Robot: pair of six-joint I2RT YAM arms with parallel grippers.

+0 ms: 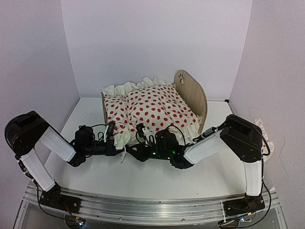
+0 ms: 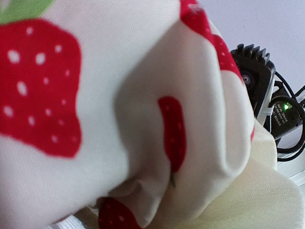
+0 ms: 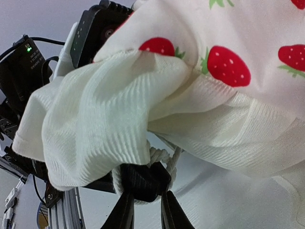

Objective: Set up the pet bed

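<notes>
The right gripper (image 3: 144, 186) has its two fingers (image 3: 125, 212) drawn almost together. Their dark tips are in plain view below the ribbed cream ruffle (image 3: 95, 124) of the duvet (image 1: 157, 107), and the cloth bunches toward them, but it is not pinching the duvet's hem. A twisted cream cord (image 3: 164, 157) lies knotted just above the tips. Beyond and above them the cloth carries a strawberry print, red fruit with green leaves.

The left gripper (image 1: 112, 130) sits just to the left of the right one, at the same near hem of the duvet. Its own camera is filled with strawberry cloth pressed close. The fingers are nearly shut but hidden, so I cannot tell whether they hold anything. To its right that camera shows the other wrist's black housing (image 2: 255, 71) and a small box (image 2: 284, 117) with a green light; the box's label is too small to read.

The pet bed (image 1: 193, 93) stands on the table (image 1: 143, 179) straight ahead of both grippers, draped in the duvet. Its rounded headboard, with a paw-print cutout (image 1: 181, 76), is beyond the right gripper, and its low footboard (image 1: 103, 107) is just past the left one.
</notes>
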